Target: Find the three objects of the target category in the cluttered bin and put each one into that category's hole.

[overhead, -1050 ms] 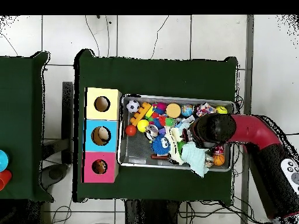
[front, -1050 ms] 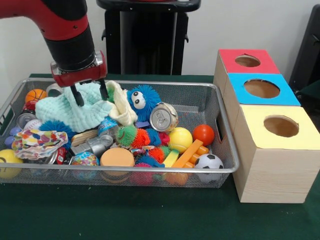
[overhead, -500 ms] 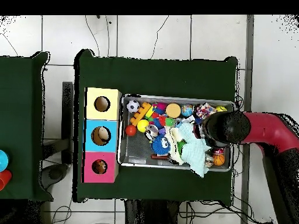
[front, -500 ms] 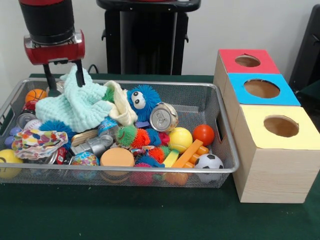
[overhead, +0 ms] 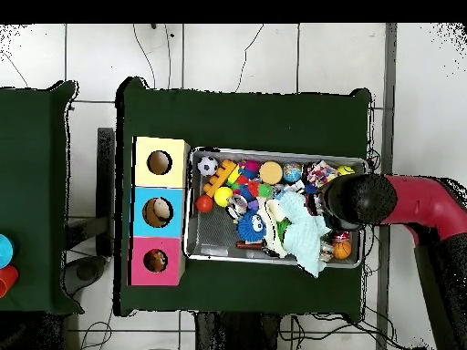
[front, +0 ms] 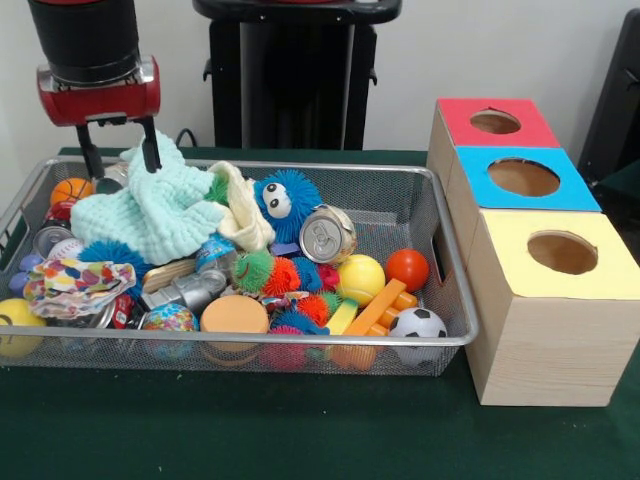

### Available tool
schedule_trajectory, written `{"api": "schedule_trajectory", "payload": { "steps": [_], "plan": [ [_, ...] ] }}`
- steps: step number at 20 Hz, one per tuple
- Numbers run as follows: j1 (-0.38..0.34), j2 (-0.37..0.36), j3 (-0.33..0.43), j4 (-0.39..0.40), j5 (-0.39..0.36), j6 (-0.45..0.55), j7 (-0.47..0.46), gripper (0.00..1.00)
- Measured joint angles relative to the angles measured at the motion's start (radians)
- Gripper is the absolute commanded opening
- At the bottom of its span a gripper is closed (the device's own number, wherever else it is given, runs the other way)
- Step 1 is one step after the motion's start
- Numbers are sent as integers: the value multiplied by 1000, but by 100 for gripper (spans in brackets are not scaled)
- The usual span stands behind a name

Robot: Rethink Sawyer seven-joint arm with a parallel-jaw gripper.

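The wire mesh bin (front: 440, 335) sat on the green table (front: 300, 430), packed with toys, and beside it stood the row of three wooden boxes: a yellow-topped box (front: 560, 290), a blue-topped box (front: 525, 178) and a red-topped box (front: 495, 122), each with a round hole in its lid. The red and black arm (front: 90, 45) hung over the bin's far left corner. Below it lay the mint knitted cloth (front: 150, 215), heaped on the other clutter, with one corner pulled up into a peak. The gripper (front: 121, 155) was open at that peak, one finger showing on either side of the raised fold. The cloth looked light, soft and limp, so it would likely sag and trail, and might drag neighbours such as the cream cloth (front: 240, 215) touching its right edge, or the blue fuzzy toy (front: 283, 200) just beside that. A bunched fold near the middle seemed a safer hold than a thin edge, which could slip free. Which hole suited cloth could not be told
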Motion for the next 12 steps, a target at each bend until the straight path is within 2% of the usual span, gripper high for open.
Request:
{"api": "schedule_trajectory", "payload": {
  "steps": [6, 12],
  "plan": [
    [-3, 33, 0, 3, -6, -38, 0, 100],
    [-20, 73, 0, 10, -29, -152, 0, 100]
  ]
}}
